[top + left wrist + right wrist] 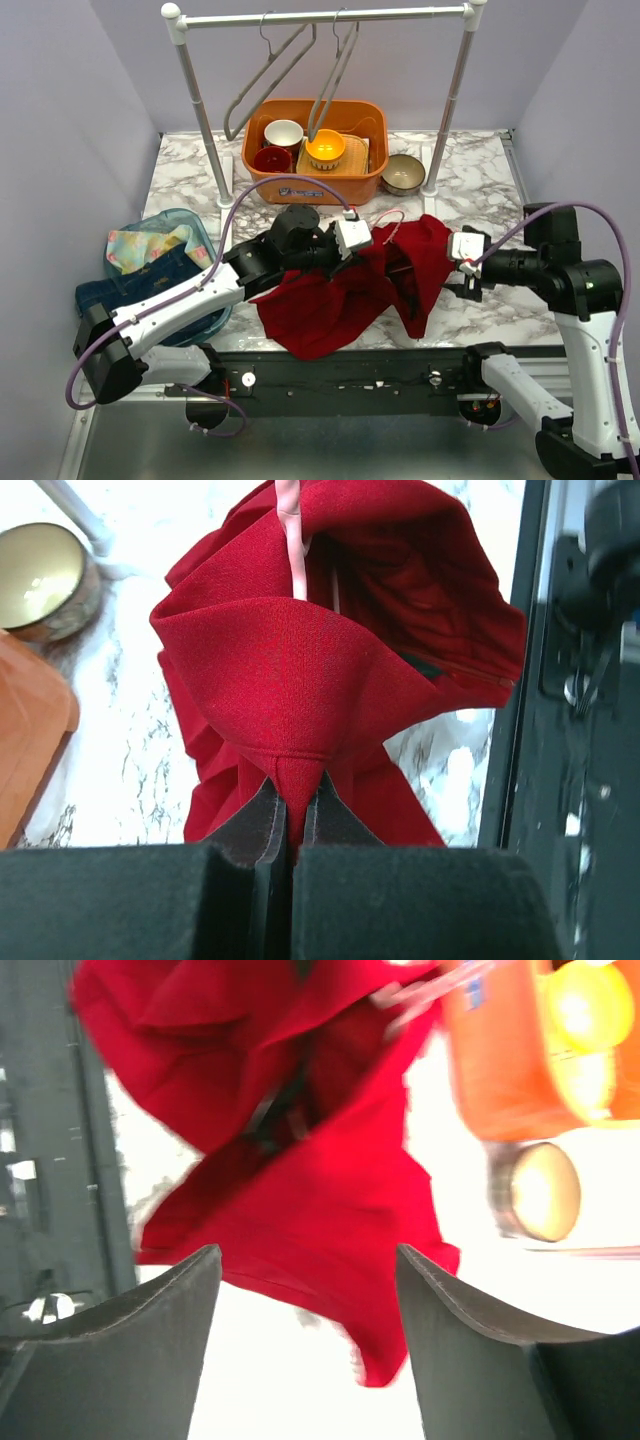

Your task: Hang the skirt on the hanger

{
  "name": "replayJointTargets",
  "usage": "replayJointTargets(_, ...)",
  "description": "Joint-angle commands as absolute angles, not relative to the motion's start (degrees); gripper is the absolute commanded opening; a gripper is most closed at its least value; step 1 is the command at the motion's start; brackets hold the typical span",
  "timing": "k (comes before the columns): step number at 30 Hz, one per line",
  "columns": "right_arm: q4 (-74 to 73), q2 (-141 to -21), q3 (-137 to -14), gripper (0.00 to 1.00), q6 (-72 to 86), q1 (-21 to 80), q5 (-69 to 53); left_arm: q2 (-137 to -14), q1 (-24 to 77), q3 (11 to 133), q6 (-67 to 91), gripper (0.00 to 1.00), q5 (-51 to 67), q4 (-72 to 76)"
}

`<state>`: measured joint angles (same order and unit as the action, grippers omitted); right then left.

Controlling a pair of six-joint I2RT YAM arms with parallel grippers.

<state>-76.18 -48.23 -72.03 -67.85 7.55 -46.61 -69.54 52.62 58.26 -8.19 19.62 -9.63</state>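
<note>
Your left gripper point(292, 810) pinches a fold of the skirt point(340, 290), heaped at the table's point(480, 190) near edge. Your right gripper point(305, 1260) has its jaws apart, empty. The pink hanger point(291, 540) seems partly inside the skirt, not yet seated.

The right claw point(308, 1262) has open air between its spread fingers. Straight ahead of it the heaped red skirt point(335, 295) bars the way, pinched in the left claw point(295, 802). Farther ahead, the orange tub point(315, 187), bowl point(404, 174) and rack post point(452, 110) crowd the desk point(490, 205).

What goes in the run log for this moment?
left hand: shut on red fabric skirt | right hand: open, beside skirt | grey hangers: bare on rail
</note>
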Motion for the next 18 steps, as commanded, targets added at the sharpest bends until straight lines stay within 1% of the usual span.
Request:
replayJointTargets(1, -75.85, -52.62, -77.43, 0.80, -65.92, 7.73, -41.13, -66.01, 52.65, 55.99, -14.15, 0.00, 25.65, -9.22)
replayJointTargets(3, -76.72, -55.45, -76.91, 0.80, -69.59, 7.74, -43.75, -64.43, 52.65, 55.20, -14.33, 0.00, 27.50, -9.23)
replayJointTargets(4, -79.95, -58.42, -76.38, 0.81, -72.05, 7.73, -45.68, -63.99, 52.65, 54.85, -14.33, 0.00, 28.21, -8.71)
replayJointTargets(5, -82.85, -59.67, -75.77, 0.81, -80.86, 7.73, -47.62, -63.55, 52.73, 54.50, -13.89, 0.00, 29.34, -8.35)
replayJointTargets(7, -85.77, -61.78, -73.31, 0.81, -84.80, 8.17, -53.59, -62.49, 52.73, 53.53, -13.36, 0.00, 30.49, -7.13)
replayJointTargets(10, -83.25, -64.24, -69.71, 0.81, -84.64, 11.06, -55.81, -61.79, 53.08, 52.65, -11.96, 0.00, 31.90, -5.19)
replayJointTargets(12, -80.52, -64.60, -67.60, 0.80, -81.66, 12.39, -56.60, -61.53, 53.17, 52.38, -11.17, 0.00, 32.08, -4.66)
replayJointTargets(14, -76.57, -64.60, -64.78, 0.78, -77.81, 15.98, -56.25, -61.44, 53.17, 52.30, -10.90, 0.00, 32.08, -3.78)
replayJointTargets(17, -72.43, -64.25, -62.67, 0.68, -74.28, 18.89, -56.69, -61.26, 53.26, 52.03, -10.55, 0.00, 31.99, -2.90)
replayJointTargets(18, -72.42, -64.42, -62.75, 0.61, -74.01, 19.07, -57.73, -61.17, 53.26, 51.94, -10.46, 0.00, 31.73, -2.64)
